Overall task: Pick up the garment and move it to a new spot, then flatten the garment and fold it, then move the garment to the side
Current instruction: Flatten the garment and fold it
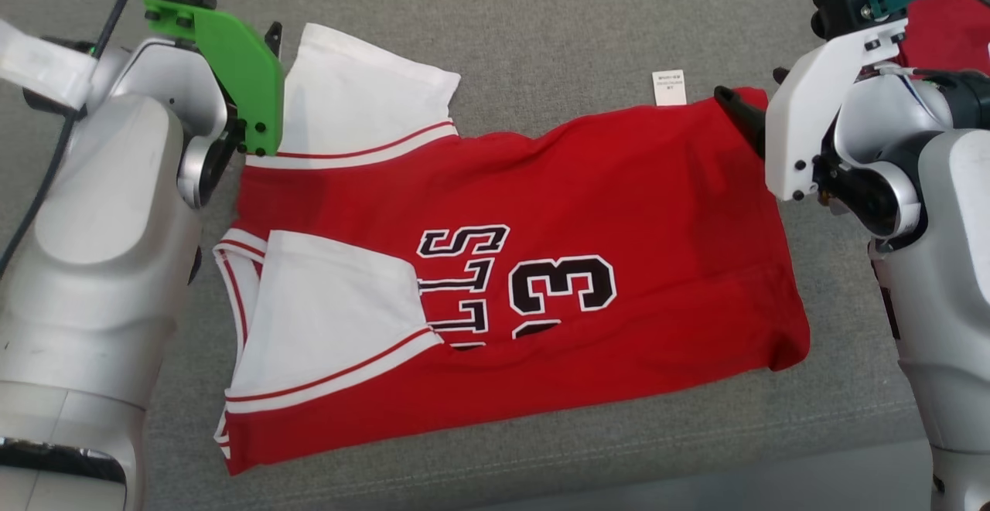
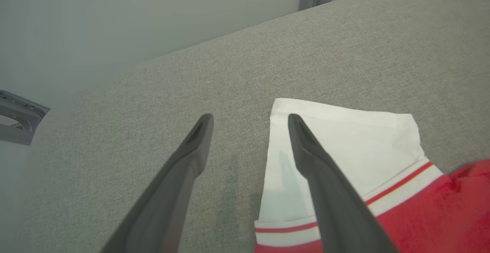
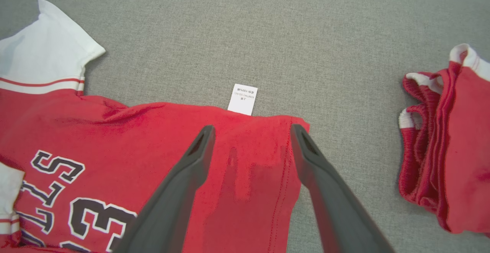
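Both grippers are hovering wide open, holding nothing: left gripper beside the white sleeve, right gripper over the hem corner. The garment is lying flattened on the grey cushion; the far side's fold and moving aside are seemingly waiting.

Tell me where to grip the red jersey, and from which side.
Likely its two far corners, from above: the white sleeve with the left gripper, the hem corner by the label with the right gripper. The jersey lies flat; both open grippers hover there.
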Motion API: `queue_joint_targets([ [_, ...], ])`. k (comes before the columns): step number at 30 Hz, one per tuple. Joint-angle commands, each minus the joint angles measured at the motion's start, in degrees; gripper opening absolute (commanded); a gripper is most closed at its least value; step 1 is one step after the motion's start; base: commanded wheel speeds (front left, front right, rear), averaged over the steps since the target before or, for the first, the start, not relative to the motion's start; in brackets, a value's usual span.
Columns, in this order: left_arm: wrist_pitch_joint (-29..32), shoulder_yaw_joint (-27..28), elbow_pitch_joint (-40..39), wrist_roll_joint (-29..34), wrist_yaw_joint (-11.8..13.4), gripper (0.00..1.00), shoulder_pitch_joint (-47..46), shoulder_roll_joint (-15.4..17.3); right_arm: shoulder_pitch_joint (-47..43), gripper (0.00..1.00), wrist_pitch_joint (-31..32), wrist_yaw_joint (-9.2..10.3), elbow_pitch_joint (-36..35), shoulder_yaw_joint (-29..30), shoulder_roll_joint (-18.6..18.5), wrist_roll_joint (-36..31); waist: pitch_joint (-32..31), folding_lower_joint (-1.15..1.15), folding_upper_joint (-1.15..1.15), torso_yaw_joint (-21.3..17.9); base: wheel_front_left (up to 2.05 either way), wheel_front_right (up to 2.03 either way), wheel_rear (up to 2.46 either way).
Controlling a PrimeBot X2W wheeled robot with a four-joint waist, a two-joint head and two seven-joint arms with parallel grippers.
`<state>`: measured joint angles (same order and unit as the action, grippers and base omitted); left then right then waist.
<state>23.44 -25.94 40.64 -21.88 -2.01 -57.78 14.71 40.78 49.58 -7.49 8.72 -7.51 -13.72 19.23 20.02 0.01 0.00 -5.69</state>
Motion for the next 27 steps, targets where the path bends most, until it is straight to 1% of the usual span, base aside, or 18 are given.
queue_joint_targets([
  [1, 0.5, -0.2, 0.7, 0.4, 0.0, 1.00, -1.3, 0.1, 0.9, 1.00, 0.1, 0.01, -0.3, -0.3, -0.3, 0.0, 5.6, -0.01, 0.00, -3.0, 0.00, 0.00, 0.00],
  [5, 2.1, -0.8, 3.5, 0.8, -0.3, 1.00, -4.5, 0.1, 2.3, 1.00, -0.2, 0.01, -1.5, -0.8, -1.0, 0.8, 8.1, -0.01, 0.00, -4.1, 0.00, 0.00, 0.00],
  [9, 1.7, -1.2, 5.6, 0.8, -0.6, 1.00, -6.5, -0.1, 2.3, 1.00, -0.7, 0.01, -1.9, -0.5, -1.4, 1.2, 9.6, -0.01, 0.00, -4.5, 0.00, 0.00, 0.00],
  [16, 0.5, -1.7, 8.5, 1.6, 0.5, 1.00, -8.5, 0.0, 1.6, 1.00, -1.5, 0.01, -1.7, 0.1, -1.7, 1.6, 10.4, -0.01, 0.00, -5.2, 0.00, 0.00, 0.00],
  [20, -0.6, -1.5, 10.0, 2.0, 1.8, 1.00, -9.4, 0.5, 1.7, 1.00, -1.9, 0.01, -1.6, 0.4, -1.6, 1.5, 10.7, -0.01, 0.00, -5.5, 0.00, 0.00, 0.00],
  [21, -0.8, -1.6, 10.3, 2.0, 2.1, 0.96, -9.6, 0.4, 1.8, 1.00, -1.9, 0.01, -1.6, 0.5, -1.6, 1.5, 10.7, -0.01, 0.00, -5.4, 0.00, 0.00, 0.00],
  [22, -0.9, -1.5, 10.7, 1.9, 2.3, 0.82, -9.8, 0.3, 1.8, 1.00, -1.9, 0.01, -1.5, 0.6, -1.7, 1.4, 10.8, -0.01, 0.00, -5.3, 0.00, 0.00, 0.00],
  [23, -0.7, -1.7, 11.0, 1.8, 2.4, 0.73, -10.0, 0.1, 1.9, 1.00, -1.8, 0.01, -1.5, 0.7, -1.8, 1.2, 10.8, -0.01, 0.00, -5.3, 0.00, 0.00, 0.00],
  [24, -0.5, -1.7, 11.3, 1.7, 2.4, 0.49, -10.1, 0.0, 2.0, 1.00, -1.5, 0.01, -1.3, 0.7, -1.9, 1.2, 10.8, -0.01, 0.00, -5.2, 0.00, 0.00, 0.00],
  [25, -0.3, -1.8, 11.7, 1.5, 2.4, 0.42, -10.2, -0.1, 2.1, 1.00, -1.3, 0.01, -1.3, 0.7, -1.9, 1.2, 11.0, -0.01, 0.00, -5.1, 0.00, 0.00, 0.00],
  [26, -0.3, -2.0, 12.0, 1.4, 2.1, 0.29, -10.1, -0.4, 2.3, 1.00, -1.3, 0.01, -1.2, 0.8, -2.0, 1.1, 11.0, -0.01, 0.00, -5.0, 0.00, 0.00, 0.00],
  [27, -0.3, -2.0, 12.3, 1.3, 2.0, 0.07, -10.1, -0.5, 2.5, 1.00, -1.1, 0.01, -1.0, 0.7, -2.0, 1.2, 11.0, -0.01, 0.00, -4.9, 0.00, 0.00, 0.00],
])
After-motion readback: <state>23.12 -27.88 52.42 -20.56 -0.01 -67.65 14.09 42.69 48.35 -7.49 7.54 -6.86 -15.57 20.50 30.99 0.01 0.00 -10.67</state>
